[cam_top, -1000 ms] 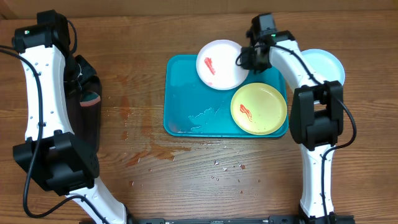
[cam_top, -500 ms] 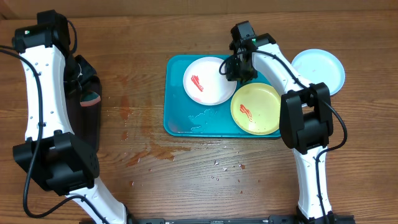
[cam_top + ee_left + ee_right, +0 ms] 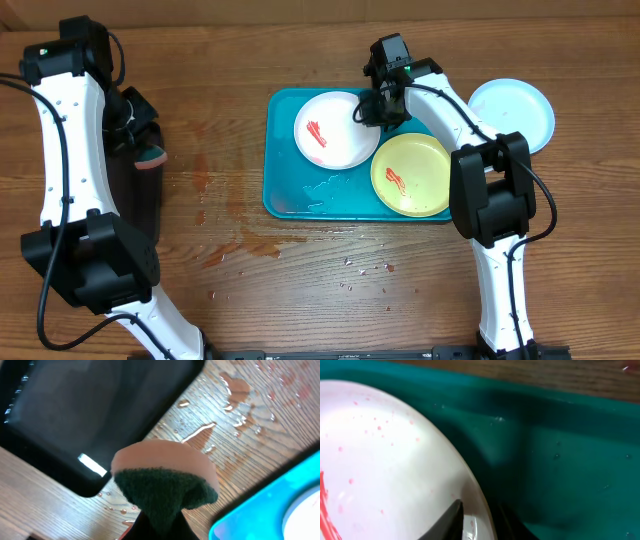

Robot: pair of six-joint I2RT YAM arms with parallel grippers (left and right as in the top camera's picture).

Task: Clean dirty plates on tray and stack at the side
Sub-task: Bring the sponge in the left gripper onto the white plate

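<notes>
My right claw is closing on the white plate at its right rim, I'd say to steady it on the tray for scrubbing, and my left claw clamps the sponge by the black tray; the wrist views confirm the left grip, but only overhead shows the yellow-green plate near-right on the tray and the mint-blue plate off it, on the table to the right.

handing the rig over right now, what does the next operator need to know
Left gripper: shut on the sponge, at the edge of the black tray.
Right gripper: closing on the rim of the white plate, which lies on the tray, red smear showing.
Yellow-green plate: on the tray, smeared.
Mint-blue plate: on the table right of the tray, no smear visible.
Done: apparently one plate cleaned and set aside.
Left: scrub the other two and stack them there.
</notes>
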